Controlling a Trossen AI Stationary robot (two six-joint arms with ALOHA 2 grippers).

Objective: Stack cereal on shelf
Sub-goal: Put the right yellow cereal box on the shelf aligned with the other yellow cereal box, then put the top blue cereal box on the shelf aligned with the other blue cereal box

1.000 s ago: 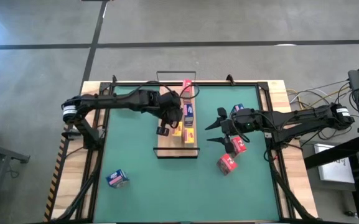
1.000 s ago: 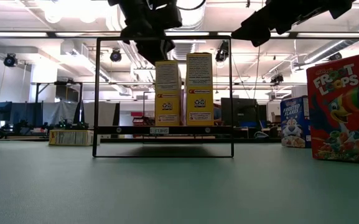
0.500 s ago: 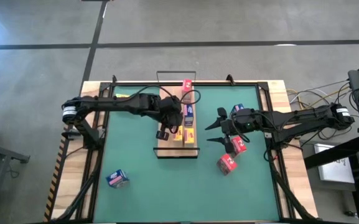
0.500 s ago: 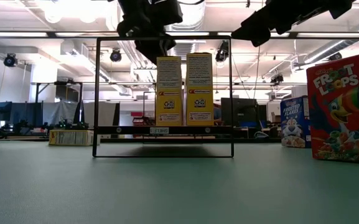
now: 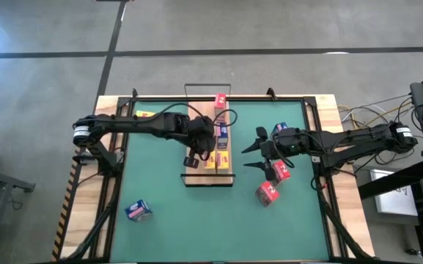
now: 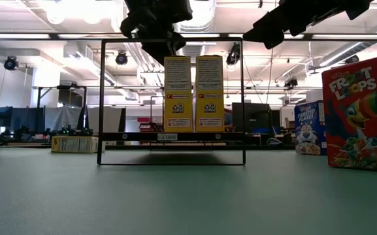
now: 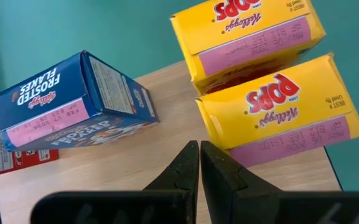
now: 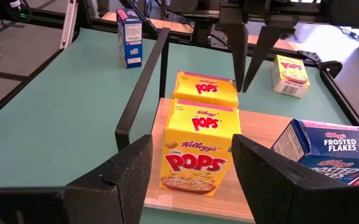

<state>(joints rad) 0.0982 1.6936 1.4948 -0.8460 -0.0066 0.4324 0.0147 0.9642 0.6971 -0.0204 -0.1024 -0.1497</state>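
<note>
The left tool [image 7: 199,163] is seen pressed together and empty, hanging over the shelf [image 5: 193,173] near the picture's centre in the high view. In the left wrist view it is just beside two upright yellow boxes [image 7: 279,112] and touches the nearer one. A blue box [image 7: 73,106] stands upright on the shelf, and a red box [image 5: 220,100] sits at the shelf's upper end in the high view.

The step in hand is judged to be the close of a placement: two yellow boxes are set side by side on the board. About half the cereal seen is not yet shelved.

The right tool [image 8: 191,168] is spread wide and holds nothing; it hovers right of centre in the high view, facing the shelf. Two red boxes [image 5: 270,183] lie on the tabletop [image 5: 160,213] just below it. Another blue box [image 5: 138,211] lies at lower left, and a third yellow box [image 5: 144,114] at upper left.

The next move is judged to call for a lift clear of the yellow pair, then a reach to a loose box.

Open room is ample across the lower mat. Care is needed at the black wire frame [image 6: 102,98] at the shelf's ends, and at the board's long edges.
</note>
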